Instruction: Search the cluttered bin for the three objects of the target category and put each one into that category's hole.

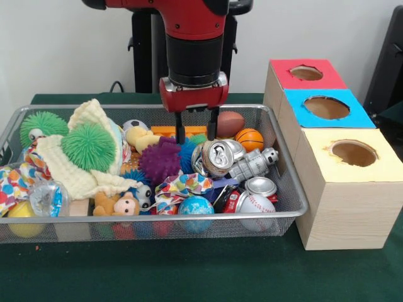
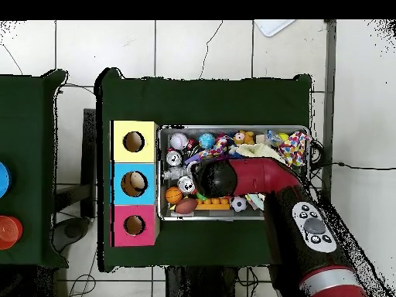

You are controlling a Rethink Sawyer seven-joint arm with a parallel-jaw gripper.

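**Over the bin: fingers spread, nothing held**

Above the wire bin point(image 1: 286, 211) on the green desk point(image 1: 189, 270), the gripper point(image 1: 196, 129) hangs with its two black fingers point(image 1: 181, 129) apart and empty. Tips sit just above the clutter, between the orange block point(image 1: 170, 131) and the brown football point(image 1: 230, 123).

Front view, clock positions read from bin centre:
- 12: fingers, with the purple spiky ball point(image 1: 160, 160) and blue spiky ball point(image 1: 189, 154) just below them.
- 2: basketball point(image 1: 250, 139), touching the football's side.
- 3: crushed silver can point(image 1: 213, 157) on its side, toy robot point(image 1: 252, 165) beside it.
- 4–5: second can point(image 1: 260, 187), baseball point(image 1: 255, 204), globe ball point(image 1: 196, 206).
- 9–10: green spiky balls point(image 1: 88, 146), yellow cloth point(image 1: 60, 167).
- 7: plush monkey point(image 1: 119, 204).

Box row point(image 1: 340, 207) stands touching the bin's 3 o'clock side. Three holes: yellow top point(image 1: 353, 153) nearest camera, blue point(image 1: 326, 107) in the middle, red point(image 1: 306, 73) farthest. Overhead view shows something pale inside the blue hole; can't tell what. Target category can't be read from the frames.

Overhead, the arm point(image 2: 255, 176) covers the bin's middle.
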